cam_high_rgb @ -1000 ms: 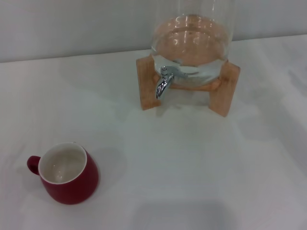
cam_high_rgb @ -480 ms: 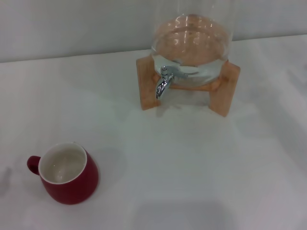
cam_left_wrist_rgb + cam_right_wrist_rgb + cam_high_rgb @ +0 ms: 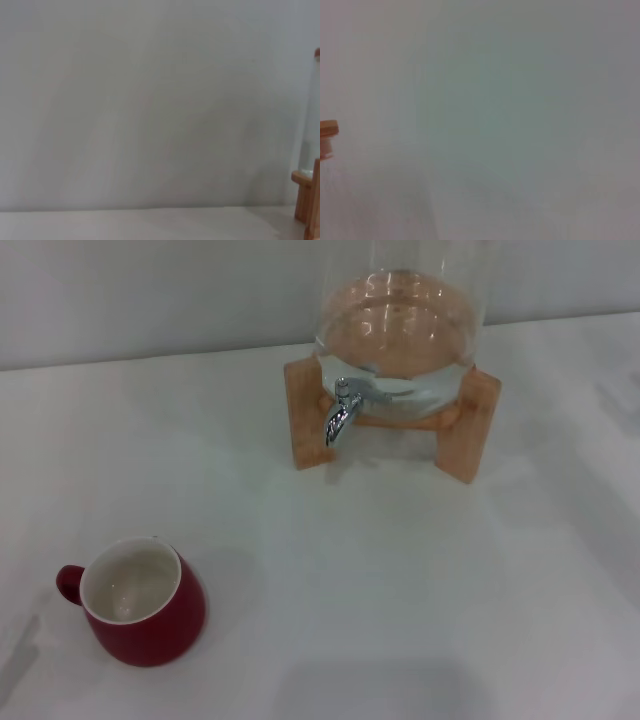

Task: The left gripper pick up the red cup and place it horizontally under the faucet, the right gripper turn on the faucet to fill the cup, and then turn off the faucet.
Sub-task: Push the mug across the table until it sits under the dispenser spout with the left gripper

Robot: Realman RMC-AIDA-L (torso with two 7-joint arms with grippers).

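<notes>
Red cup [image 3: 143,602] sitting upright on worktop [image 3: 380,580], front-left, well apart from faucet [image 3: 341,410], awaiting pickup. Neither end effector showing, so can't tell open/closed state.

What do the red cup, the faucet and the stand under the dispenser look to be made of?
The red cup: probably glazed ceramic, with soft sheen on its dark-red wall and cream inside. The faucet: shiny metal, likely chrome-plated, with bright mirror-like highlights. The stand: light unpainted wood, matte. The dispenser: clear, probably glass.
</notes>
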